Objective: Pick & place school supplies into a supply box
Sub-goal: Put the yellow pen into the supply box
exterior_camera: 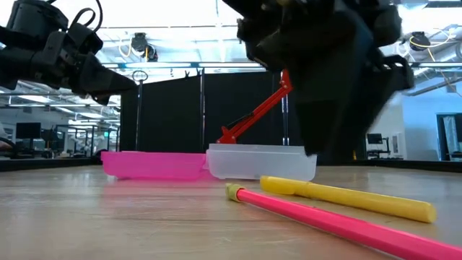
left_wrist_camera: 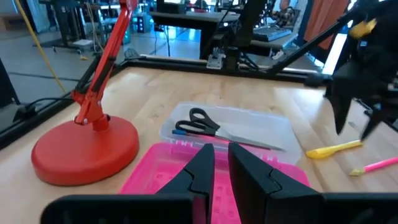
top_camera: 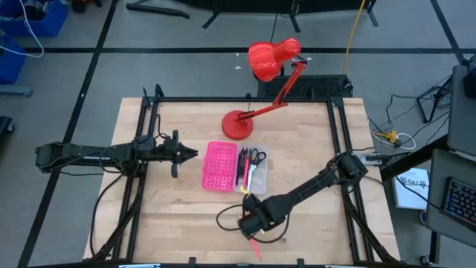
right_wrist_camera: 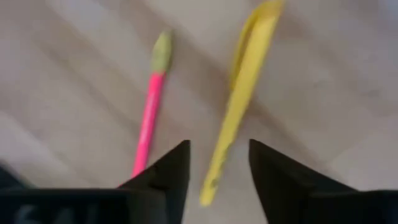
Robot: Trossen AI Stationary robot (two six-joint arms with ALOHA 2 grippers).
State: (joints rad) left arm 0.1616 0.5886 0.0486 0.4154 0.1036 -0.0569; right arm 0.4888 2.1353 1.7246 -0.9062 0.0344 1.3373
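- We see our right pincer point(right_wrist_camera: 219, 180) low over the near part of the desk point(top_camera: 312, 149), its two dark fingers spread apart and holding nothing.
- A yellow pen point(right_wrist_camera: 244, 93) lies flat on the wood straight ahead of that pincer, its near end reaching into the gap between the fingers; we cannot tell whether it touches either finger.
- A pink pen point(right_wrist_camera: 149, 112) with a greenish tip lies just beside the yellow one, ahead of the same pincer and off to one side of it, apart from the fingers.
- From desk height, the two pens point(exterior_camera: 346, 198) rest on the surface close below the right arm, not touching each other.
- The supply box point(top_camera: 232, 167) sits beyond the right pincer, toward the middle of the desk, its pink half next to its clear half.
- Black-handled scissors point(left_wrist_camera: 208, 124) lie inside the clear half.
- Our left pincer point(left_wrist_camera: 221, 168) hangs above the desk just beside the pink half, pointing at it, fingers nearly together with only a narrow slit, nothing between them.
- A red lamp point(top_camera: 256, 89) stands beyond the box from the right pincer, its round base on the desk.
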